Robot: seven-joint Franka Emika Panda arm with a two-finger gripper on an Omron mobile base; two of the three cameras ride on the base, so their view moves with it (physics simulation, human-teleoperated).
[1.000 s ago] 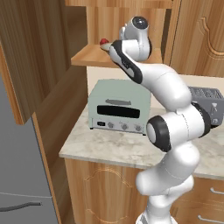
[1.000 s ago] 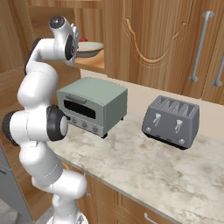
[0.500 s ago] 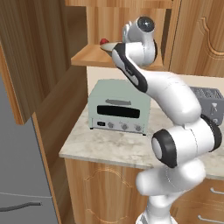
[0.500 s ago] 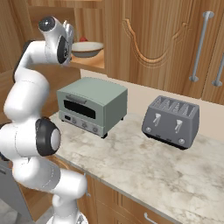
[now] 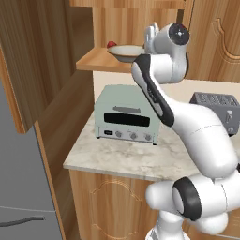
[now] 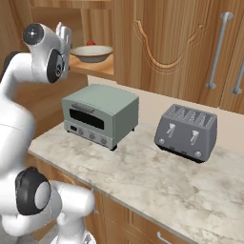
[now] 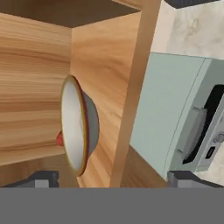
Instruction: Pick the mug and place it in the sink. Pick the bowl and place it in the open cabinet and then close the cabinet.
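Cabinet (image 5: 101, 61) is open, door swung out to the left in the left base view. Pale green toaster oven (image 6: 100, 114) sits on the marble counter (image 6: 157, 178) below the shelf, grey toaster (image 6: 187, 132) well to its right. Bowl (image 6: 91, 53) rests on the cabinet shelf near the front edge, a small red object (image 5: 111, 44) just behind it. Gripper (image 7: 113, 177) is off the bowl, fingers spread wide, holding nothing.

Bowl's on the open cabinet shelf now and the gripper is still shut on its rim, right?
Not quite. The bowl does sit on the open cabinet shelf, but the gripper is open and clear of it; the hand view shows its fingertips spread wide, apart from the rim.
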